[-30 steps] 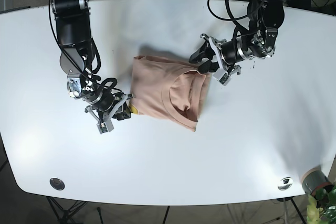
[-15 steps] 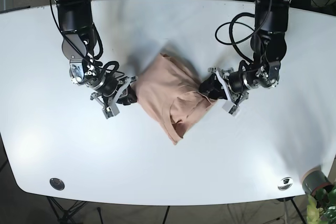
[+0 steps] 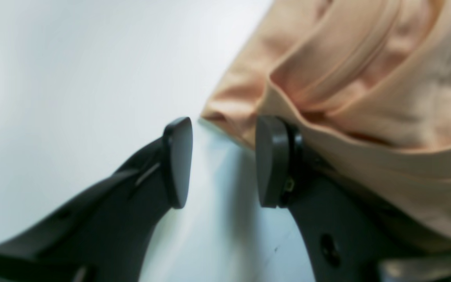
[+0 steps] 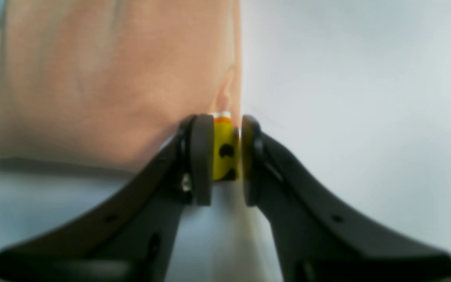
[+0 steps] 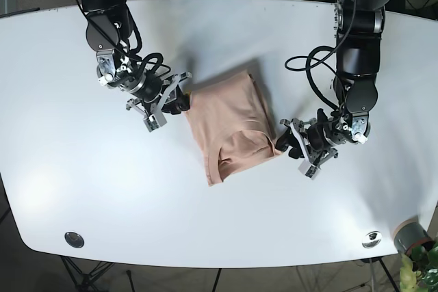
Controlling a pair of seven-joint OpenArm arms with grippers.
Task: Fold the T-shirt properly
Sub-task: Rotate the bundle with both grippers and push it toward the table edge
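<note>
On the white table (image 5: 82, 189) in the base view, the folded T-shirt (image 5: 229, 124) lay mid-table, soft, limp and light, best pinched at hems or corners. From the left wrist, the left gripper (image 3: 223, 162) stood parted, empty, beside a corner. From the right wrist, the right gripper (image 4: 227, 154) clamped the yellow-tagged shirt edge.
</note>
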